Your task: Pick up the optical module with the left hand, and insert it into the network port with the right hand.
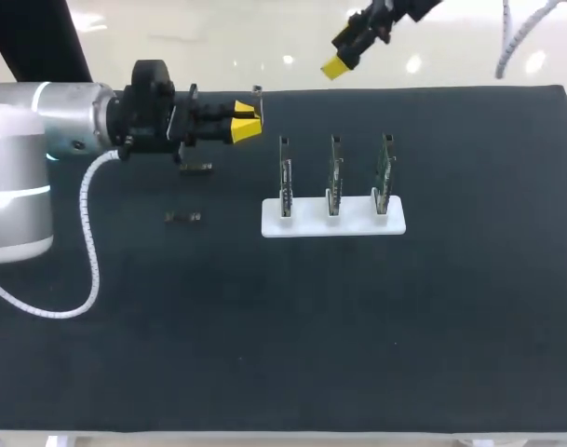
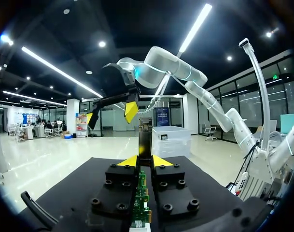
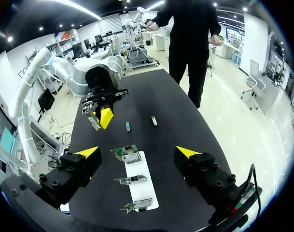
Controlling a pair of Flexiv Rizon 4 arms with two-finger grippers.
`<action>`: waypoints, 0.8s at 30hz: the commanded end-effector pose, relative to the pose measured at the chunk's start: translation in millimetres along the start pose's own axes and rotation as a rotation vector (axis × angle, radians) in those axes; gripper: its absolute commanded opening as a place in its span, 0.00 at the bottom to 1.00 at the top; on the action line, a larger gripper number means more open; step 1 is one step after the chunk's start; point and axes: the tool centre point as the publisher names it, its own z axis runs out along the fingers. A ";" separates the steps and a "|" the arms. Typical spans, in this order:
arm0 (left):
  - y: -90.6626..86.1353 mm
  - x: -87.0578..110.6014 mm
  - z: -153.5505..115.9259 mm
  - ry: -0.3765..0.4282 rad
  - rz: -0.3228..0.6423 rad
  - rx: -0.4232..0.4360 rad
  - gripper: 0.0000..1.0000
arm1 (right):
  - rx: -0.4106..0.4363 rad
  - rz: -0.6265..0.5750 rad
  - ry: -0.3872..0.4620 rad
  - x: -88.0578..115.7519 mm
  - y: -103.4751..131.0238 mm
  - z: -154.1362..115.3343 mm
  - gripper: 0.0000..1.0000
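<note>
The left tool (image 2: 145,161) is clenched on the optical module (image 2: 145,141), which juts out past its yellow tips, held clear above the counter (image 1: 264,354). Beneath and just behind this tool, one spare module (image 1: 196,168) lies on the counter, with another module (image 1: 182,217) nearer the robot. Off to its side is a white stand (image 1: 332,224) carrying three upright boards (image 1: 333,172); their ports are too small to make out. Ahead and higher hangs the right tool (image 3: 138,152), released, fingers wide apart. The pick-up looks done, so the hand-over comes next. The right tool would need to close on the module's free end before the left lets go.
</note>
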 end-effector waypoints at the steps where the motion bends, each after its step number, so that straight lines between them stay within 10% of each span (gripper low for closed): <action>1: 0.9 0.1 0.4 0.001 0.000 0.001 0.00 | 0.015 0.002 0.001 0.0 4.3 -0.2 1.00; 13: 0.9 0.1 0.4 0.001 0.000 0.001 0.00 | 0.030 -0.066 -0.014 8.5 -1.4 -6.0 1.00; 24: 0.9 0.1 0.4 0.001 0.000 0.001 0.00 | 0.027 -0.056 -0.074 -11.1 46.1 12.6 1.00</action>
